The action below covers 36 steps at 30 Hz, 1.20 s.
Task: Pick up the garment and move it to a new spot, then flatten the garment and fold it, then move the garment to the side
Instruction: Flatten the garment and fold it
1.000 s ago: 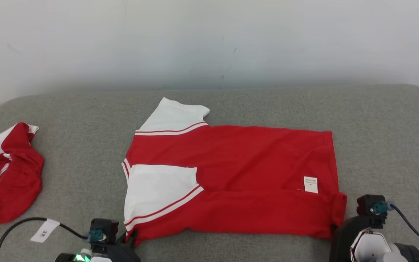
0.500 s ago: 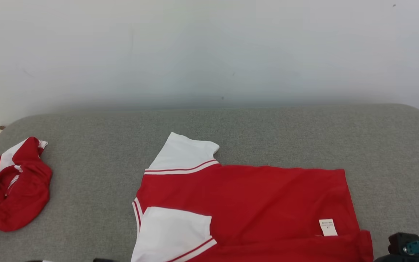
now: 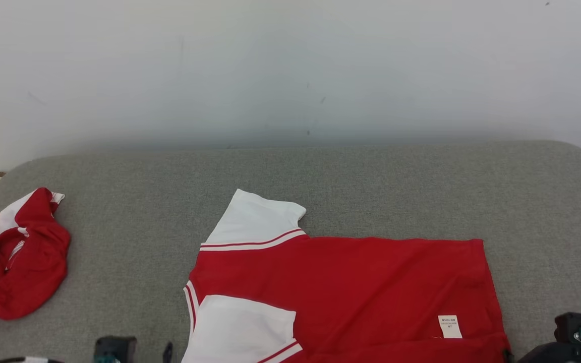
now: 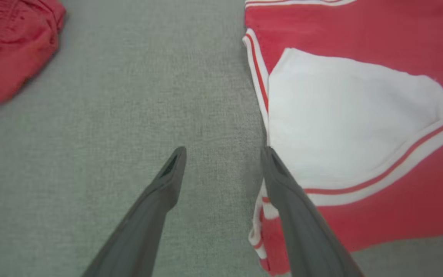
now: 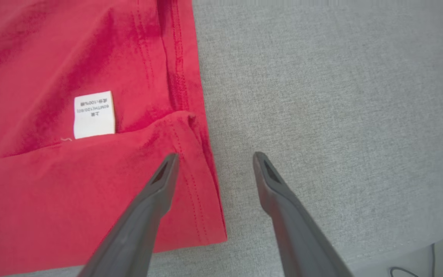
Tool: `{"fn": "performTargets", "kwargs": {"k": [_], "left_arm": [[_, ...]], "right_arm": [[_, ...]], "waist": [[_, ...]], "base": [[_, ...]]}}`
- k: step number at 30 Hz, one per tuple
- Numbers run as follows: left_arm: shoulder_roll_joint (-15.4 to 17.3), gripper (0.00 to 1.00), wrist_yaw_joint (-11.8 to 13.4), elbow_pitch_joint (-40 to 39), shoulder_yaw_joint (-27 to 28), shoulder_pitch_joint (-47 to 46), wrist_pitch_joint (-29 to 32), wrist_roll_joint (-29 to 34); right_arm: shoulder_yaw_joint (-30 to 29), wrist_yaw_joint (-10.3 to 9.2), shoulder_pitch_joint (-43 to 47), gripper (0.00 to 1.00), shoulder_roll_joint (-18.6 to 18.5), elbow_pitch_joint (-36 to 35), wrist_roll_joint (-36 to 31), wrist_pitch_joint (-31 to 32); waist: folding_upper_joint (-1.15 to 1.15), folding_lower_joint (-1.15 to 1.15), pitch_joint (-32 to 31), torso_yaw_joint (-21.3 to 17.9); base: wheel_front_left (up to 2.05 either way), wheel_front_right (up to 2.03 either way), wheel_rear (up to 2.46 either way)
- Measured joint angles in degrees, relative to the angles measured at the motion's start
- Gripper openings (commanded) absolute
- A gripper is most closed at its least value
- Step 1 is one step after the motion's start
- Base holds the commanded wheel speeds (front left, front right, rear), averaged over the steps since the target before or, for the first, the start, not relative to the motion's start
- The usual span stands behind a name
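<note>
Left hand (image 4: 224, 149) and right hand (image 5: 215, 154): mostly cropped in your head view, as is the near edge of the shirt (image 3: 361, 282). Both spread, empty, over shirt edges.

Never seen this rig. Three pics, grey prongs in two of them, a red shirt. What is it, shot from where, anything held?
It is a wheeled robot with two arms, folding laundry. The wide picture comes from a camera on its head, looking down at a grey fabric-covered surface. On it lies a red short-sleeved shirt with white sleeves, spread flat with its near edge folded over. To the left is a crumpled red-and-white garment. The other two pictures come from cameras on the wrists, each looking along that gripper's two dark fingers. The left gripper is at the shirt's sleeve end. The right gripper is at the hem corner, near a small white care label. Both stand open and hold nothing.
</note>
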Motion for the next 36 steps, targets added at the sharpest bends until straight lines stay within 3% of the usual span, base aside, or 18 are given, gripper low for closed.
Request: {"fn": "performTargets", "kwargs": {"k": [3,8,16,22,36], "left_arm": [[1.1,1.00,-0.3,-0.7,0.9,-3.9,-0.5,0.4],[3.1,1.00,-5.1,-0.2,-0.3,-14.5,-0.7,2.2],[3.9,1.00,-13.3,6.9,-5.2,-34.6,1.1,4.4],[5.5,1.00,-14.2,16.4,-7.5,-47.8,6.0,4.6],[4.1,1.00,-14.4,25.5,-6.3,-57.9,8.9,-1.8]], "right_arm": [[0.8,0.00,-1.8,1.00,0.1,-1.9,-2.1,1.4],[2.3,0.00,-10.3,1.00,0.0,-4.3,-5.7,1.4],[9.7,0.00,-28.1,1.00,0.0,2.2,-6.7,0.6],[13.3,0.00,-41.3,1.00,0.0,8.1,-5.6,-1.5],[14.2,0.01,-44.9,1.00,0.1,14.6,-4.1,-7.1]], "waist": [[0.00,0.00,0.6,-0.1],[0.00,0.00,2.9,-0.4],[0.01,0.02,10.8,-1.9],[0.01,0.03,19.6,-4.7],[0.01,0.01,31.3,-11.2]], "base": [[0.00,0.00,0.00],[0.00,0.00,0.00],[0.00,0.00,0.00],[0.00,0.00,0.00],[0.00,0.00,0.00]]}}
